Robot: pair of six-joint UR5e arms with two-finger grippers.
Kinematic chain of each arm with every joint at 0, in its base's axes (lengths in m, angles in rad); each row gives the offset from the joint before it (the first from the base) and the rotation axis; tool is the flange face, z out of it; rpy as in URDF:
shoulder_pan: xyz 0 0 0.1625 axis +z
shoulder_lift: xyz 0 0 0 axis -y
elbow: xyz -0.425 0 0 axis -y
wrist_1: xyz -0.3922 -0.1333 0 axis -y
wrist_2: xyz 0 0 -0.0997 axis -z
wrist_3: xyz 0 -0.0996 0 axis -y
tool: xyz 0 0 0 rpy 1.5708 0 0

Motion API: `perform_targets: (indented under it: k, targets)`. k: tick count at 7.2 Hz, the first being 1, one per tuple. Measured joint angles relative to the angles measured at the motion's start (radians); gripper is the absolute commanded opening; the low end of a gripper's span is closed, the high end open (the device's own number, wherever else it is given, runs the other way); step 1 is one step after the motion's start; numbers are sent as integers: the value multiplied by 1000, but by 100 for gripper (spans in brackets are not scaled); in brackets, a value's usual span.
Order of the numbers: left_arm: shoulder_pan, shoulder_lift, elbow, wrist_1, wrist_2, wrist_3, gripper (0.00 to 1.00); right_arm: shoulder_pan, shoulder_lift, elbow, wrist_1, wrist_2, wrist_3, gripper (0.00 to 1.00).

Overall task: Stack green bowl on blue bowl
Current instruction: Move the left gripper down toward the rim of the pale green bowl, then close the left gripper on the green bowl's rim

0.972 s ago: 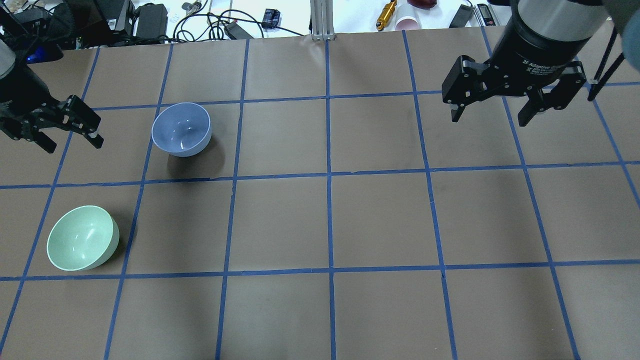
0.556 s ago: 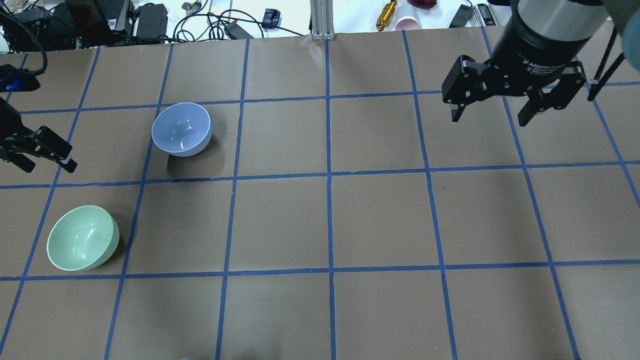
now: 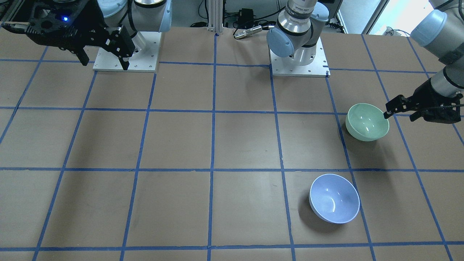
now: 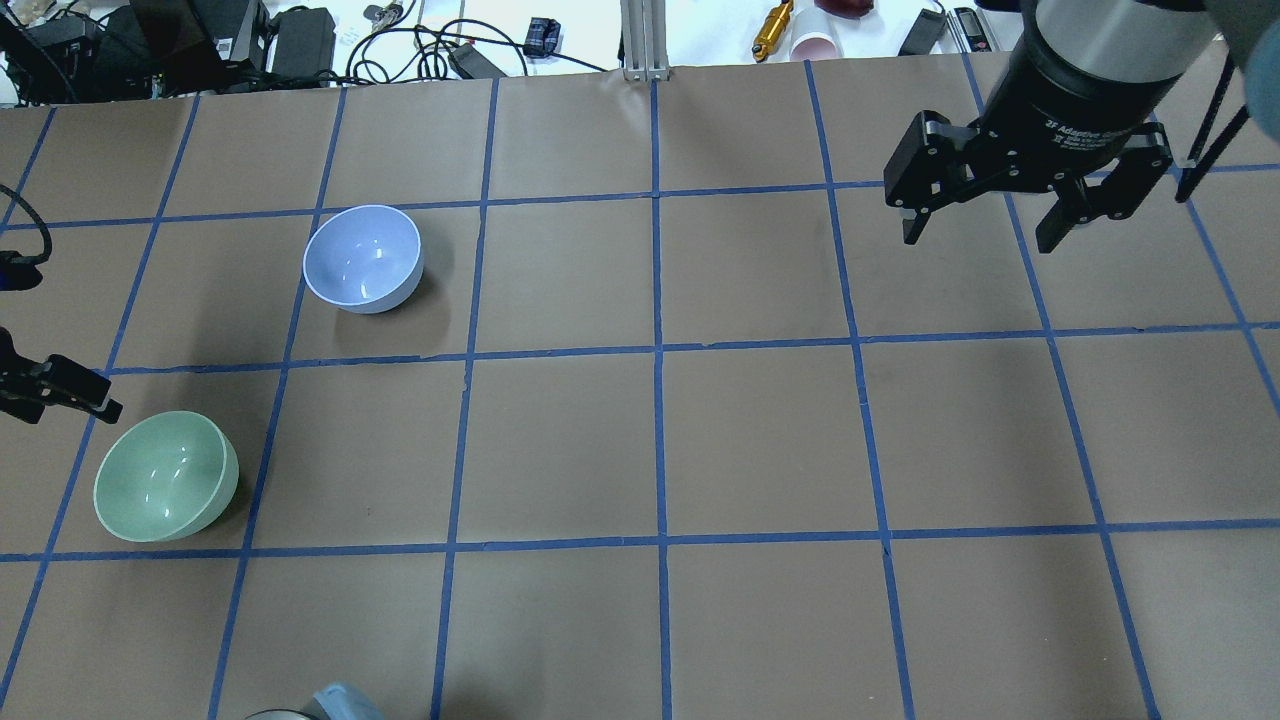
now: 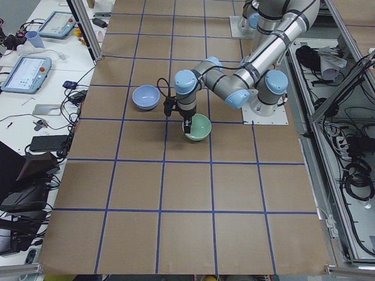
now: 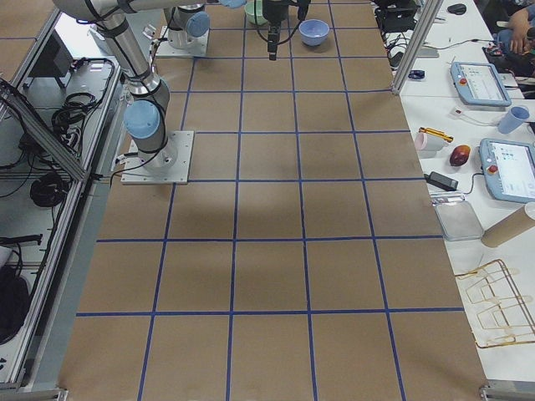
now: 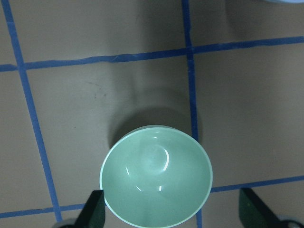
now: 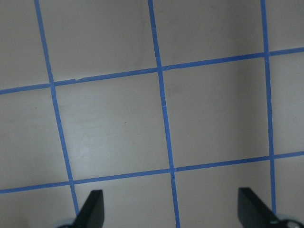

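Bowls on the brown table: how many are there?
2. The green bowl stands near the table's left edge; the blue bowl stands farther forward, apart from it. None seems hidden.

The green bowl (image 4: 166, 477), at the near left, is glossy pale mint with a thin lighter rim. The blue bowl (image 4: 362, 258), farther off, is pale periwinkle with a white rim. Both are plain. The table (image 4: 760, 440) is matt brown, crossed by a grid of blue tape lines (image 4: 657, 350). The left gripper (image 3: 398, 116) and right gripper (image 4: 977, 240) are black.
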Motion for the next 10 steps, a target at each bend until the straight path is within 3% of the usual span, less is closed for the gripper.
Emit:
perform_targets:
  k: [4,10]
  targets:
    - [101,-66,-67,77,-115,179,100,0,0,0,0,0,0,100]
    - [108,-141,-83,78,-24,108,100,0,0,-1,0,0,0,100]
